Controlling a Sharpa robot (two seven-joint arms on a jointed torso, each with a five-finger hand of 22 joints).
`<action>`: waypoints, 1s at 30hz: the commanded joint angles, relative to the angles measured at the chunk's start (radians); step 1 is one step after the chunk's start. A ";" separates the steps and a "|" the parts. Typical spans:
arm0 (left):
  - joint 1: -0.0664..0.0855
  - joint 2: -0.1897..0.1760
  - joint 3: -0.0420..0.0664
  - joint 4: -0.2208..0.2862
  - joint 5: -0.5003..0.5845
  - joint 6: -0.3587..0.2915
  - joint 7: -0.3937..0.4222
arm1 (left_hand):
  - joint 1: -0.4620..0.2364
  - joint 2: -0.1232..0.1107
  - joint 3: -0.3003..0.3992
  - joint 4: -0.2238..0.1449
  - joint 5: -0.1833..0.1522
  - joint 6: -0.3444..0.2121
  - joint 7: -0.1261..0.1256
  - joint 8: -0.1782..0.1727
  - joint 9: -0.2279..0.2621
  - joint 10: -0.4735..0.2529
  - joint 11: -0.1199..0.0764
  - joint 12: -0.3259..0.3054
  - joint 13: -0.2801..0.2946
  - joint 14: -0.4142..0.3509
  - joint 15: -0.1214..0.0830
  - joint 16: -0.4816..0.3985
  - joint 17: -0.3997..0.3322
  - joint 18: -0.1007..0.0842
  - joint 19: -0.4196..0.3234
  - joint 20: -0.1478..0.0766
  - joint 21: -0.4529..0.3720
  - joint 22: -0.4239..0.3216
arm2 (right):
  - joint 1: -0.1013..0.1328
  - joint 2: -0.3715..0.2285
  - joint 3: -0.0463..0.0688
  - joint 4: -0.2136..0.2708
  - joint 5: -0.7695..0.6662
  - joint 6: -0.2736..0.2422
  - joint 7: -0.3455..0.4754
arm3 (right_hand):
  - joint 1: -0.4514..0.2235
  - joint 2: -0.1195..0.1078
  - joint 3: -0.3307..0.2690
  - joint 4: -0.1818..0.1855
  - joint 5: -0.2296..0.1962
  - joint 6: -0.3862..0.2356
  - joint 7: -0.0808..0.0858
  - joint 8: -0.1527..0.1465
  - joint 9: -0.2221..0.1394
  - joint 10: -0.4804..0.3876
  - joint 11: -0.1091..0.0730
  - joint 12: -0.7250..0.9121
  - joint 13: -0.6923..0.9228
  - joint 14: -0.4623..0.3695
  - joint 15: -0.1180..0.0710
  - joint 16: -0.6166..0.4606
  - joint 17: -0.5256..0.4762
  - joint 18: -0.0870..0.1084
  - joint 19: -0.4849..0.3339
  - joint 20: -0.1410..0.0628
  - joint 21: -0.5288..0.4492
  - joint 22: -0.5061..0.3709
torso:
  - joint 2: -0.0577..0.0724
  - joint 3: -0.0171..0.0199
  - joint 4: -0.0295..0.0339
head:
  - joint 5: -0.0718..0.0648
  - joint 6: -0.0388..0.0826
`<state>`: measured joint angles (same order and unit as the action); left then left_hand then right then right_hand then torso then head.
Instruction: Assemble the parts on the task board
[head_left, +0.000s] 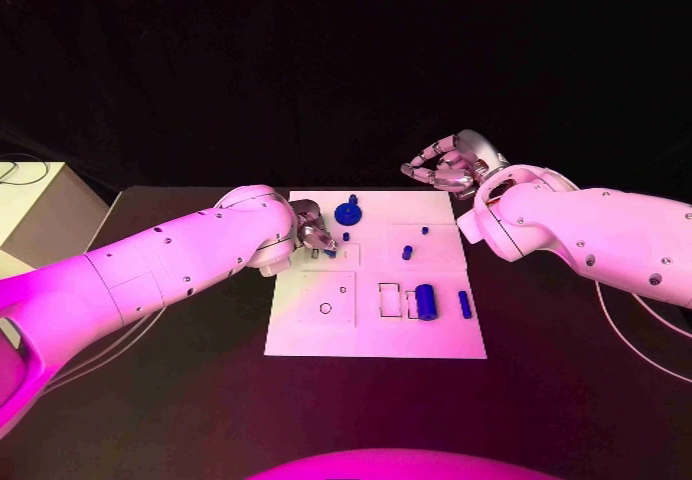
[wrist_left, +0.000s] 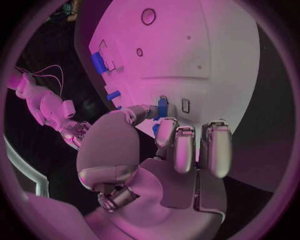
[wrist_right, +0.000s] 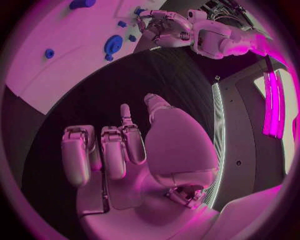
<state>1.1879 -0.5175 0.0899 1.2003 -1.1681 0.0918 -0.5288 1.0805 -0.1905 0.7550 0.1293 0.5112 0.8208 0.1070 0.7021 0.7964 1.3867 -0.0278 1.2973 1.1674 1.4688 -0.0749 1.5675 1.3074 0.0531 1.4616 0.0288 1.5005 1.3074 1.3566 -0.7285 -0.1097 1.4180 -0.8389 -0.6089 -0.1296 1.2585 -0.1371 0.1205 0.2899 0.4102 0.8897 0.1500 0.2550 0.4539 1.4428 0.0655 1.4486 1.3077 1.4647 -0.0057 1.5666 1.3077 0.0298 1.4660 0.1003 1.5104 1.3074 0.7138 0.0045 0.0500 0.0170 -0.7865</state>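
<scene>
The white task board (head_left: 368, 330) lies in the middle of the black table. My left hand (head_left: 310, 232) hovers over the board's left side and pinches a small blue part (wrist_left: 162, 107) between thumb and a finger, close to a small rectangular slot (wrist_left: 185, 105). On the board are a round blue part (head_left: 348, 213), a blue cylinder (head_left: 426, 300), a thin blue bar (head_left: 464, 304) and a few small blue pegs (head_left: 407, 252). My right hand (head_left: 451, 165) is raised beyond the board's far right corner, fingers loosely bent, holding nothing (wrist_right: 125, 150).
A pale box (head_left: 36, 205) stands at the table's left edge. The board also has a round hole (head_left: 326, 308) and rectangular slots (head_left: 389, 299) near its front. Bare black table (head_left: 562, 350) lies to the right of and in front of the board.
</scene>
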 joint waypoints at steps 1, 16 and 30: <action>-0.001 0.001 -0.001 0.003 -0.009 0.028 0.001 | 0.001 0.009 0.135 -0.137 0.006 0.067 -0.060 0.002 0.169 0.006 0.000 0.000 -0.001 0.102 -0.006 0.003 0.263 -0.015 0.007 0.001 0.004 0.104 | -0.001 0.000 0.000 0.001 -0.010 0.015 0.004 | -0.009 0.002 0.004 0.001 0.005 -0.006 -0.002 0.003 0.001 -0.006 0.001 -0.004 0.115 0.106 -0.001 0.004 0.263 -0.014 0.077 -0.005 -0.004 0.220 | -0.001 0.0003 0.0001 | 0.000 -0.001; -0.001 0.001 -0.001 0.008 -0.009 0.037 0.001 | 0.001 0.009 0.135 -0.137 0.006 0.067 -0.060 0.002 0.169 0.006 0.000 0.000 -0.001 0.102 -0.006 0.003 0.263 -0.015 0.007 0.001 0.004 0.104 | -0.001 0.000 0.000 0.000 -0.010 0.015 0.004 | -0.009 0.002 0.004 0.001 0.005 -0.006 -0.002 0.003 0.001 -0.006 0.001 -0.004 0.115 0.106 -0.001 0.004 0.263 -0.014 0.077 -0.005 -0.004 0.220 | 0.000 0.0007 -0.0012 | 0.000 -0.001; -0.001 0.001 -0.001 0.004 -0.009 0.057 -0.001 | 0.000 0.009 0.137 -0.138 0.005 0.068 -0.060 0.000 0.170 0.006 0.000 -0.001 -0.003 0.102 -0.006 0.003 0.263 -0.015 0.007 0.000 0.004 0.104 | -0.002 -0.001 0.000 0.001 -0.010 0.015 0.003 | -0.009 0.002 0.004 0.001 0.005 -0.006 -0.002 0.003 0.001 -0.006 0.001 -0.004 0.115 0.106 -0.001 0.004 0.263 -0.014 0.077 -0.005 -0.004 0.220 | 0.000 0.0006 0.0003 | -0.002 -0.005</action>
<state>1.1882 -0.5187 0.0900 1.2024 -1.1758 0.1155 -0.5306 1.0805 -0.1905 0.7550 0.1293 0.5148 0.8208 0.1070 0.6990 0.7965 1.3851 -0.0261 1.2973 1.1656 1.4687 -0.0748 1.5675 1.3074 0.0531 1.4615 0.0288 1.5004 1.3074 1.3555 -0.7296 -0.1097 1.4173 -0.8390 -0.6065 -0.1306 1.2585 -0.1371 0.1205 0.2899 0.4102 0.8898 0.1499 0.2550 0.4536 1.4428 0.0655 1.4486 1.3074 1.4647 -0.0057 1.5665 1.3075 0.0299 1.4660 0.1004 1.5104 1.3081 0.7134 0.0052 0.0499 0.0151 -0.7912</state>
